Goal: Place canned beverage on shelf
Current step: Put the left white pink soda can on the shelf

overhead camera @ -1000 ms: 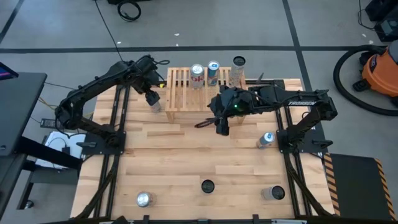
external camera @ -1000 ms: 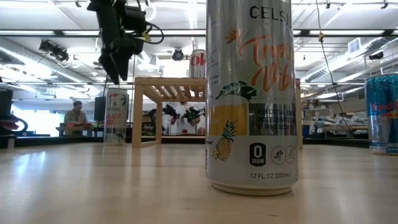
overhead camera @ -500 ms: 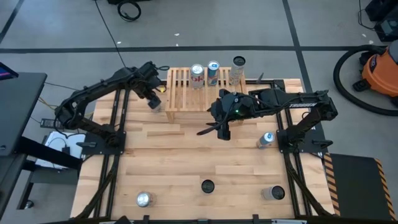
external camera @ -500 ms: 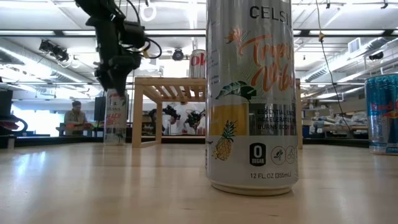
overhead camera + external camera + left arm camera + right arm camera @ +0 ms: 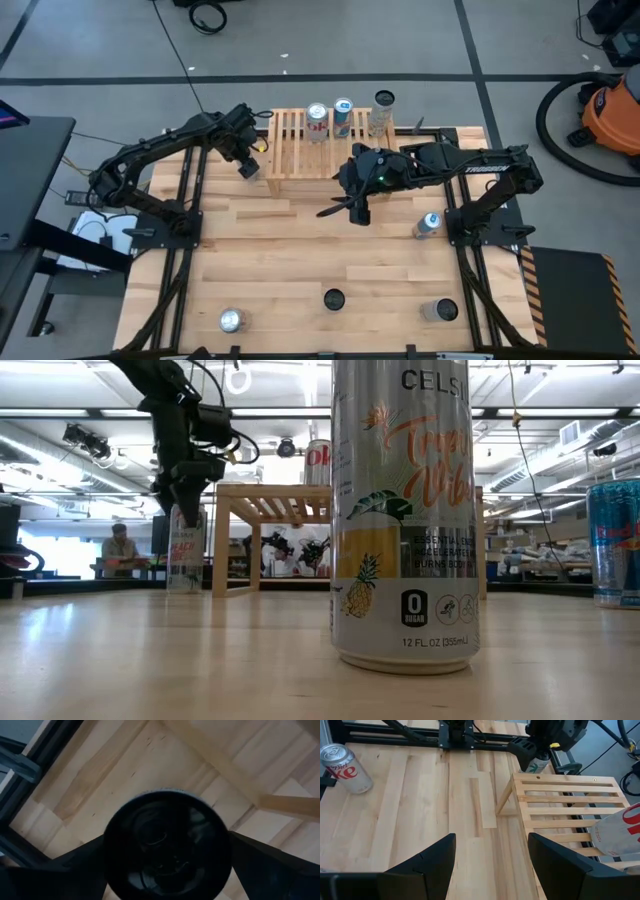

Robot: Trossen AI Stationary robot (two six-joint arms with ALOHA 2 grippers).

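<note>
Directly beneath the left gripper (image 5: 186,500), its fingers spread wide astride it, stands a can (image 5: 167,845) on the table (image 5: 300,255), just beside the shelf (image 5: 300,145); right gripper (image 5: 357,212) hovers empty with fingers parted, near the shelf's front

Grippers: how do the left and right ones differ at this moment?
The left gripper straddles a can standing beside the end of the shelf; the right gripper has nothing between its fingers. The left is low, over that can; the right hangs above bare table in front of the shelf. Both are open.
</note>
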